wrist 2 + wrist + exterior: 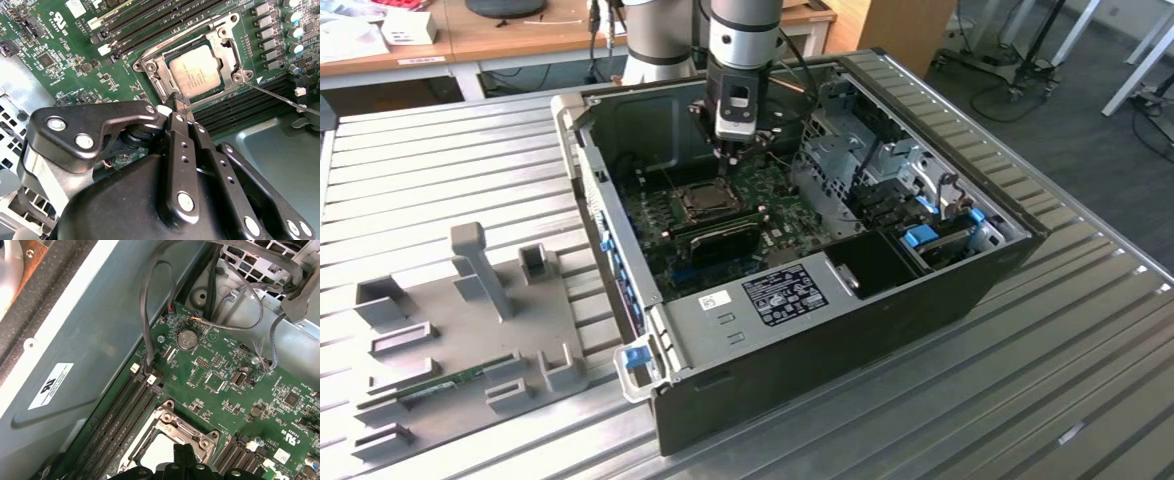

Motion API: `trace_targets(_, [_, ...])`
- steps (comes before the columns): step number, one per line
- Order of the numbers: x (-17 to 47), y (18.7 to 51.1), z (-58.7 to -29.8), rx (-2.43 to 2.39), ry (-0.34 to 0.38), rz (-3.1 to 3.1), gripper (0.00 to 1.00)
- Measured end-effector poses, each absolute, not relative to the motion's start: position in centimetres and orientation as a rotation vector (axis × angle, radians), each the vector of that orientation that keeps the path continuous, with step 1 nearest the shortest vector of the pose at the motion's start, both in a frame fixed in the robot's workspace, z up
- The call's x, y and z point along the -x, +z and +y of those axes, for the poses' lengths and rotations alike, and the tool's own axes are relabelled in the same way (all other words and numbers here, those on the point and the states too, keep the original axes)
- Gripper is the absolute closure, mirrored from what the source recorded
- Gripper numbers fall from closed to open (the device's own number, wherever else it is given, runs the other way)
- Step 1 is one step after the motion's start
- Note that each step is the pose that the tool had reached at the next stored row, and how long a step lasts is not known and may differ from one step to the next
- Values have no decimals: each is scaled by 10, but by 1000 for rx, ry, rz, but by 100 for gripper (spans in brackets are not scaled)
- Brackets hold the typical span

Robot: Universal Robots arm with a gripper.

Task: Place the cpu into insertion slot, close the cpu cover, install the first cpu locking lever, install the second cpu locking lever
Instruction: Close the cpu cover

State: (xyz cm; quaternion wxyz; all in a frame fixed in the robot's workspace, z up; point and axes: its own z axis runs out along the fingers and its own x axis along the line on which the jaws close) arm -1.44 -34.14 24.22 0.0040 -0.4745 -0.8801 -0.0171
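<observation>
Already the small square cpu with its dull grey metal top [196, 70] lies seated in the dark, metal-rimmed insertion slot [704, 200] near the centre of the exterior view. The thin silvery cpu cover [231, 50] looks folded down around it. The black hand [181, 100] hovers just beside the socket's corner, its fingers pressed together on nothing. A thin steel locking lever [280, 97] juts free past the socket, so I judge the levers are the step in hand: press the rod down steadily and tuck it sideways under its catch. Room is tight, since long black memory slots [150, 25] flank the socket, and grey cables [145, 315] and the grey case wall [75, 340] stand near.
</observation>
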Motion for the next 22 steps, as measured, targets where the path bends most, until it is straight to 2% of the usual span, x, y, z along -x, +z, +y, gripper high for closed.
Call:
trace_targets(8, [15, 242, -341, 1478, -54, -2763, 89])
trace_targets(22, [15, 242, -341, 1177, -52, -2900, 89])
